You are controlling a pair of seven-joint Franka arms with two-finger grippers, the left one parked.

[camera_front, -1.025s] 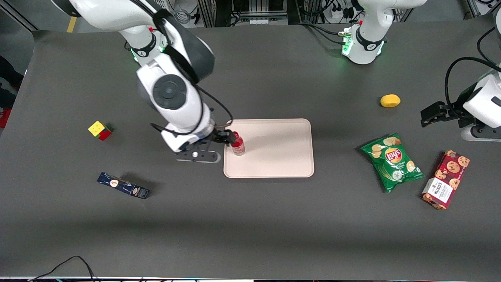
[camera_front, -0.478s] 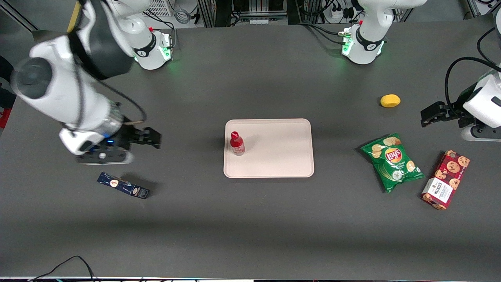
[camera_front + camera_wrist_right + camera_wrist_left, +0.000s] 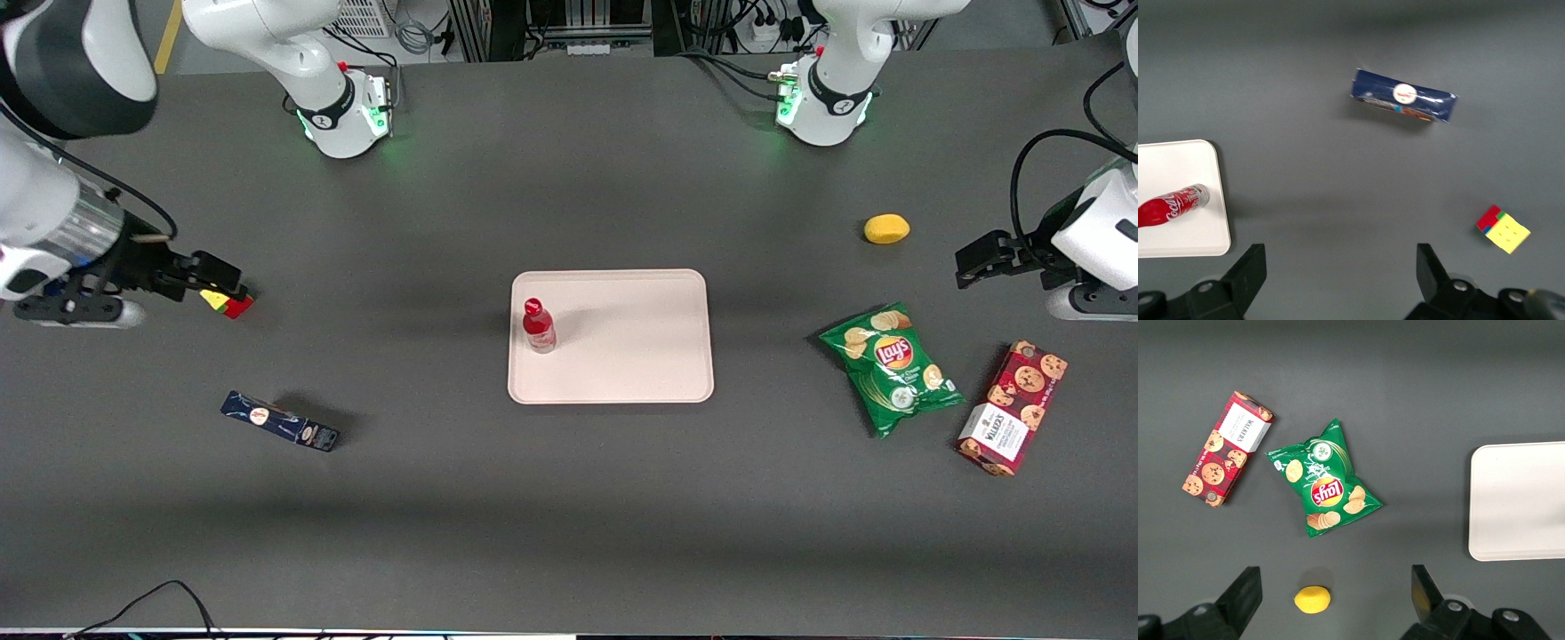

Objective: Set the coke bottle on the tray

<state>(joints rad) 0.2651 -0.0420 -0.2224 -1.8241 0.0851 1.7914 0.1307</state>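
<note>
The claw [image 3: 213, 277] hangs over the desk [image 3: 569, 498] at the working arm's end, its fingers spread with nothing between them, high up and off to one side of a colored cube [image 3: 229, 302]. A dark blue box [image 3: 280, 421] lies nearer the camera than the claw. Well apart from the claw, toward the desk's middle, the coke bottle [image 3: 538, 326] stands upright on the tray [image 3: 631, 356], near the tray edge closest to the claw
</note>
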